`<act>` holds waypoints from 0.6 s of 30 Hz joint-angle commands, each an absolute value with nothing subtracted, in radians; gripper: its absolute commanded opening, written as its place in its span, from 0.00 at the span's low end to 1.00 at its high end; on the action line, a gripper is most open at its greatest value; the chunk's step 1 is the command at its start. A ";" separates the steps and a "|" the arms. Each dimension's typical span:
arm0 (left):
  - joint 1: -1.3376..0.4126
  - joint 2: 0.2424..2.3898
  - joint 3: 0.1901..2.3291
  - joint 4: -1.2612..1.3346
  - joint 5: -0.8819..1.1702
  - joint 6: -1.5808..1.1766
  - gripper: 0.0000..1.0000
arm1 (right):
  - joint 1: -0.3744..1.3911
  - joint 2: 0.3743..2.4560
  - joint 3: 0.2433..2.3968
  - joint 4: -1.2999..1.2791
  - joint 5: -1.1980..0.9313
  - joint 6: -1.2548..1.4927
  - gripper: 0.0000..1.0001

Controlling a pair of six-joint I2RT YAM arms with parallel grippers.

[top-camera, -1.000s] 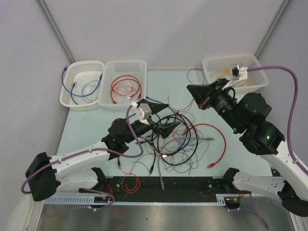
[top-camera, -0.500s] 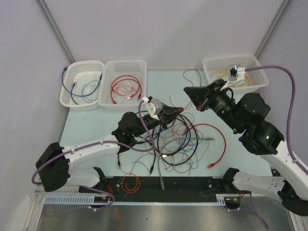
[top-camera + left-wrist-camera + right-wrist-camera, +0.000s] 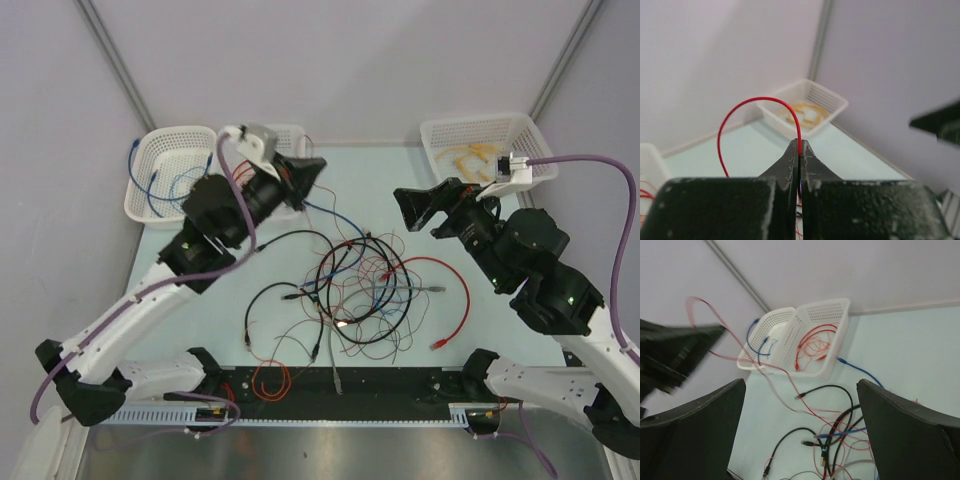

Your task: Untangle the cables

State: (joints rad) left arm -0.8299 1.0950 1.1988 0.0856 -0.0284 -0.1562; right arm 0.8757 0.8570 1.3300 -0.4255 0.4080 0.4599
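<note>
Two end effectors, one heap of cables [image 3: 360, 290], logged from my console.

- **Left end effector [image 3: 799, 148]:** jaws pressed together on a thin red wire [image 3: 740, 107], which arches up out of the tips. It hangs raised at the far left, over the basket of red wires [image 3: 832, 305].
- **Right end effector [image 3: 405, 212]:** fingers wide apart, nothing between them, hovering just beyond the heap's far right edge.
- **Cables:** black, blue and red loops knotted together mid-surface [image 3: 420, 165], between the two arms.
- **Key relation:** the clamped wire runs from the left tips down and rightward into the heap, so its long axis is the diagonal from far left to centre. I judge that any pull must follow that line away from the knot. The right arm sits nearer the heap for pinning it.
- **Views:** only the left wrist proves the clamp. The right wrist shows the taut span reaching the heap. From the top camera I can also trace the wire.
</note>
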 commanded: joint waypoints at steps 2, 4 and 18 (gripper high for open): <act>-0.690 1.157 1.477 -0.236 -0.035 -0.273 0.00 | 0.874 0.836 1.292 -0.465 0.491 0.468 1.00; -0.661 1.186 1.557 -0.232 -0.043 -0.273 0.00 | 0.874 0.828 1.286 -0.463 0.486 0.465 1.00; -0.393 1.615 2.298 -0.338 -0.013 -0.346 0.00 | 0.858 0.824 1.210 -0.456 0.453 0.440 1.00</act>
